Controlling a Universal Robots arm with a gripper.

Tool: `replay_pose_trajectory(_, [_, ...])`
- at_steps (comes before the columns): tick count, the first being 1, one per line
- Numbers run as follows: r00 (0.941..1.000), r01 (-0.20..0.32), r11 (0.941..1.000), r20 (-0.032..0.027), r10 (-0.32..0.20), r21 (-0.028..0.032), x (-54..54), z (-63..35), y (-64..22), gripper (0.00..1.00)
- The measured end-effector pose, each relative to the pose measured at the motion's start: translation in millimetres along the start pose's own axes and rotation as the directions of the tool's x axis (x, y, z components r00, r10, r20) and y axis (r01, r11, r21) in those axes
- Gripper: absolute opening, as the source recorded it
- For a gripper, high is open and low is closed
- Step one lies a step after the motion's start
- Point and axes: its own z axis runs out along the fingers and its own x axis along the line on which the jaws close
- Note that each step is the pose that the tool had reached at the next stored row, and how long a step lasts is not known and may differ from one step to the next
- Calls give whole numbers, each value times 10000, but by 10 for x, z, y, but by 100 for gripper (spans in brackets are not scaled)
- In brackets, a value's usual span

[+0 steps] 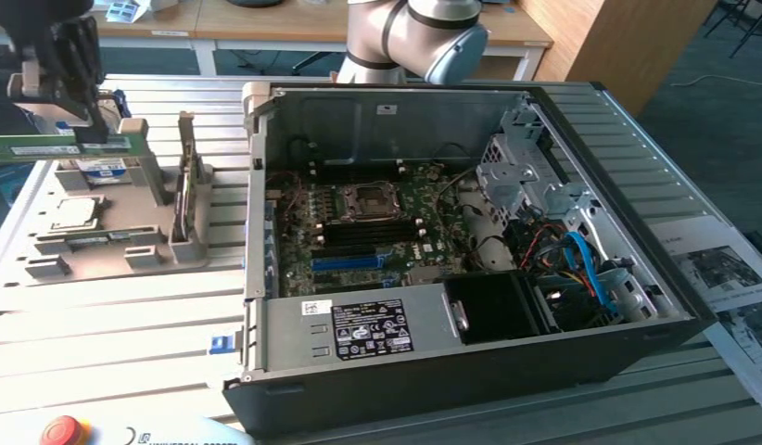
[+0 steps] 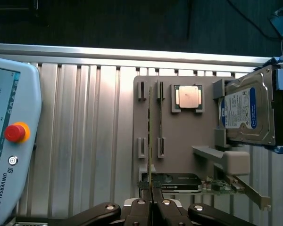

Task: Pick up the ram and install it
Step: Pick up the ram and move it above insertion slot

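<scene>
Wrist view is showing the ram (image 2: 151,141) edge-on, clenched in the gripper (image 2: 152,195) and hanging over the grey tray (image 2: 179,141). That tray is holding a CPU (image 2: 188,98), a hard drive (image 2: 247,115) and a card (image 2: 221,186). Well apart, the open case (image 1: 480,371) is exposing its motherboard (image 1: 356,232).

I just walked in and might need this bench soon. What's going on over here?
The robot arm's gripper is shut on the ram, a green stick held over the grey parts tray at the exterior view's left. A hard drive and a processor chip sit on that tray. Beside it, the open computer case lies with its motherboard exposed. The ram is not yet installed there.
</scene>
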Motion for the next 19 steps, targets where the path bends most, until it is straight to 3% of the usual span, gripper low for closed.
replay_pose_trajectory(13, [10000, 29, 10000, -2, -29, -1, 6, -29, -426, 12])
replay_pose_trajectory(19, [10000, 32, 10000, -2, -32, -2, 7, -31, -461, 12])
